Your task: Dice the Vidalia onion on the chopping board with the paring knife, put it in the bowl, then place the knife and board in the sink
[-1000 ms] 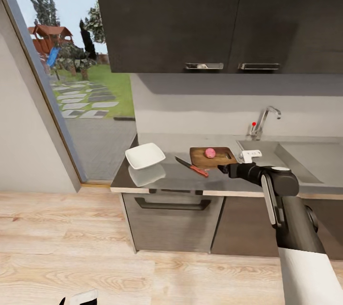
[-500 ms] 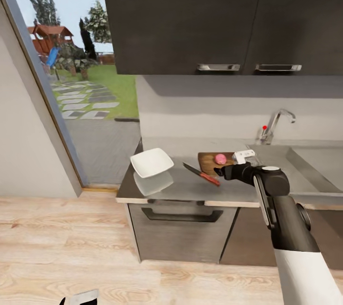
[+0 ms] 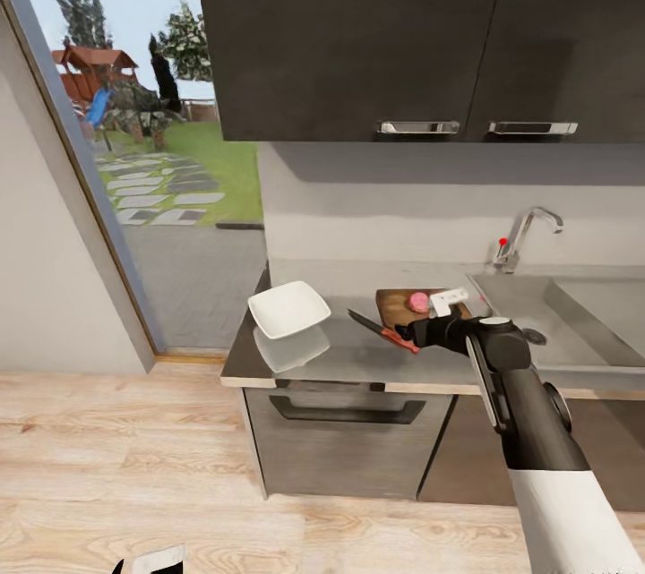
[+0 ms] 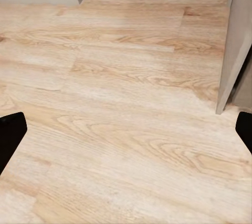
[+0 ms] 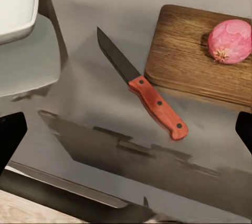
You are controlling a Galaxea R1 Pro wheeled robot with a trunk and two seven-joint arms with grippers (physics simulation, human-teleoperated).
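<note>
Head view: the grey tabletop (image 3: 358,350) runs under dark wall cabinets (image 3: 412,28), with a glass door (image 3: 134,135) onto a garden at 9 o'clock. The white bowl (image 3: 288,308) sits toward the tabletop's 9 o'clock end, its reflection just below it. The chopping board (image 3: 401,305) lies at 3 o'clock of the bowl, well apart, and its near right part is covered by the right arm (image 3: 520,395). The Vidalia onion (image 3: 418,302) rests on the board. The paring knife (image 3: 376,330) lies on the tabletop beside the board's near left corner; part of its red handle is hidden by the right tool (image 3: 414,334), whose fingers cannot be made out here. The sink (image 3: 582,314) is at 3 o'clock, cut off by the frame edge, with its chrome tap (image 3: 524,234) behind. A scrap of the left tool (image 3: 148,561) shows at 7 o'clock, mostly cut off.

Left wrist view: the left tool (image 4: 126,129) hangs released over the wooden floor (image 4: 121,103); just the dark fingertips (image 4: 9,135) show at the frame's sides.

Right wrist view: the right tool (image 5: 126,129) is spread wide and released above the knife (image 5: 144,93), its fingertips (image 5: 10,137) at the edges. The knife's handle lies just off the board (image 5: 199,56), blade pointing toward the bowl (image 5: 16,3), which is cropped. The onion (image 5: 229,41) sits on the board near 2 o'clock.
</note>
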